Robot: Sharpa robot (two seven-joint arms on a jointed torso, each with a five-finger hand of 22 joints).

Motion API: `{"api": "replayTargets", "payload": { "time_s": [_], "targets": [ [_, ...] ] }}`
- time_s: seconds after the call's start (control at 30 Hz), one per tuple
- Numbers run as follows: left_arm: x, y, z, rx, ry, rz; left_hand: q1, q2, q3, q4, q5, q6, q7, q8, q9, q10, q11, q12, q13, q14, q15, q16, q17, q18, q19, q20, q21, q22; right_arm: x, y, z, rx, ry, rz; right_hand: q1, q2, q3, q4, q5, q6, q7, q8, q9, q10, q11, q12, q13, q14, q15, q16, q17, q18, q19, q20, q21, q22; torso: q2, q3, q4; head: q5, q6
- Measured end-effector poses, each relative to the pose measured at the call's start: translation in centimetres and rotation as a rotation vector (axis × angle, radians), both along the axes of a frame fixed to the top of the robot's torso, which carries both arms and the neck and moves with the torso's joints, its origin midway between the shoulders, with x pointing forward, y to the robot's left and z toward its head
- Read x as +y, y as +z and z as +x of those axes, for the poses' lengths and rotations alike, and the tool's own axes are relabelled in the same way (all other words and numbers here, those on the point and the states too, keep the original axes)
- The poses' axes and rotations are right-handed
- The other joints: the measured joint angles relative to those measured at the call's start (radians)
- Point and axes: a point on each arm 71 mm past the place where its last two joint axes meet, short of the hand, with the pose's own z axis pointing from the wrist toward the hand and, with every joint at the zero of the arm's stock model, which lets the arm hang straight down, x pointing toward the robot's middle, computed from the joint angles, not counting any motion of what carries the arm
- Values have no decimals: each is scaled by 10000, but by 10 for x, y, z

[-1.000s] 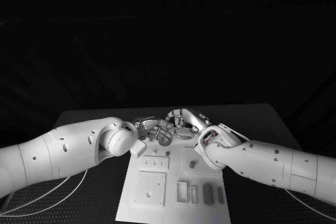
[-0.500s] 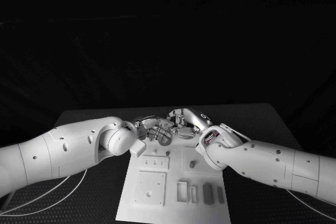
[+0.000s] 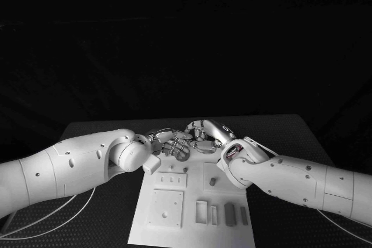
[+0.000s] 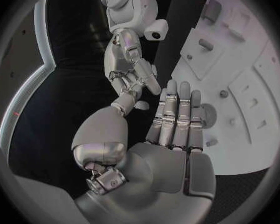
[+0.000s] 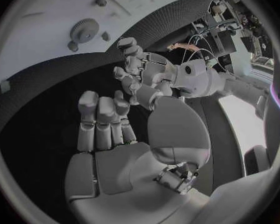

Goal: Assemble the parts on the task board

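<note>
Left robot hand (image 3: 172, 144): above the far end of the board, facing the right one; in the left wrist view (image 4: 171, 149) its fingers (image 4: 177, 114) lie straight and side by side, the thumb set apart, nothing in its grasp.
Right robot hand (image 3: 208, 135): just beside the left one over the board's far edge; in its own wrist view (image 5: 115, 154) the fingers (image 5: 99, 119) are lightly bent and apart from the thumb, holding nothing.
Contact between hands: the fingertips come very close in the head view; I cannot tell whether they touch.
Board (image 3: 194, 226): white plate lying flat on the desk (image 3: 287, 129), long side running away from the robot, its far end under both hands.
Square panel (image 3: 166, 208): pale raised plate on the board's near left, with small holes in it.
Slots (image 3: 172, 179): a row of short upright recesses in a block just beyond the panel.
Pockets (image 3: 201, 211): narrow long recesses on the board's near right; beside them two darker bars (image 3: 229, 213) lie lengthwise on the board.
Peg (image 3: 212, 181): small dark part standing on the board's right half, near the right wrist.
Gear (image 5: 84, 31): round toothed part lying flat on the board, seen in the right wrist view, with two small round parts (image 5: 105, 36) just beside it.
Cables (image 3: 47, 218): thin white loops on the desk beneath the left arm.
</note>
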Motion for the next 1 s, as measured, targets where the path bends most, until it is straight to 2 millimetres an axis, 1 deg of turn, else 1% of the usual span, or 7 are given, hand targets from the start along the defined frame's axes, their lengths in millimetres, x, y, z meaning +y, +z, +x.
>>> {"api": "replayTargets", "payload": {
  "time_s": [0.27,0.67,0.73,0.83,0.87,0.93,1.0],
  "targets": [
    [3,0,1,-15,77,36,87,76,79,85,0,0,0,0,0,0,0,0,9,0,0,47,0,-1,-32,-31,41,-1,-2,-1,1,72,-36,-10,0,0,-7,-7,0,0,0,0,4,17,-17,0,0,-20,-19,0,9,0,0,1,0,0,0,-7,1,-21,-7],
    [21,-1,7,-113,413,243,125,29,80,85,0,0,0,0,10,0,0,0,20,0,-1,84,-1,-1,-31,-31,79,-2,-24,-3,8,190,-514,34,-54,28,-34,-34,0,2,-1,0,3,33,-34,0,1,-30,-22,0,8,1,0,3,-1,-4,-2,-7,0,-41,-1],
    [23,-2,7,-128,447,273,121,-77,79,85,0,0,0,0,16,-19,19,0,20,0,0,84,-10,-1,-31,-31,79,-2,-28,-2,9,230,-599,130,-187,-105,-36,-32,0,2,-2,-7,3,32,-33,-43,-9,-33,-19,0,8,0,0,4,-1,-24,-2,-4,0,-44,7],
    [27,-2,8,-149,512,318,35,-253,63,102,0,0,0,0,16,-53,53,0,20,0,-1,84,-12,-1,-31,-31,79,-3,-38,-2,14,289,-819,282,-490,-524,-173,249,0,2,-2,-254,-71,32,-32,-146,-13,-121,39,-107,-30,1,-70,73,-47,-74,-3,-1,-3,-44,14],
    [29,-2,9,-161,550,336,37,-336,36,129,0,0,0,0,20,-53,53,0,20,0,-1,84,-21,-2,-31,-31,119,-3,-43,-2,17,306,-946,317,-595,-629,-292,353,66,1,-2,-419,-131,32,-32,-147,-10,-191,89,-125,-38,3,-109,112,-78,-88,-3,-1,-3,-44,16],
    [32,-2,10,-176,607,361,11,-411,45,154,0,0,0,0,31,-53,53,0,20,0,-1,84,-21,-1,-31,-31,148,-3,-51,-2,21,313,-1132,334,-674,-706,-480,393,198,1,-2,-617,-205,31,-32,-147,9,-281,168,-149,-39,7,-149,151,-107,-93,-2,-2,-3,-44,18],
    [35,-2,11,-199,684,389,-2,-544,91,263,0,-67,9,0,31,-53,53,0,26,0,-1,146,-29,-1,-31,-31,150,-3,-61,-2,26,305,-1374,327,-683,-716,-668,424,271,1,-2,-762,-255,31,-32,-147,42,-356,241,-173,-39,22,-224,180,-156,-108,-2,-3,-2,-45,20]
  ]
}}
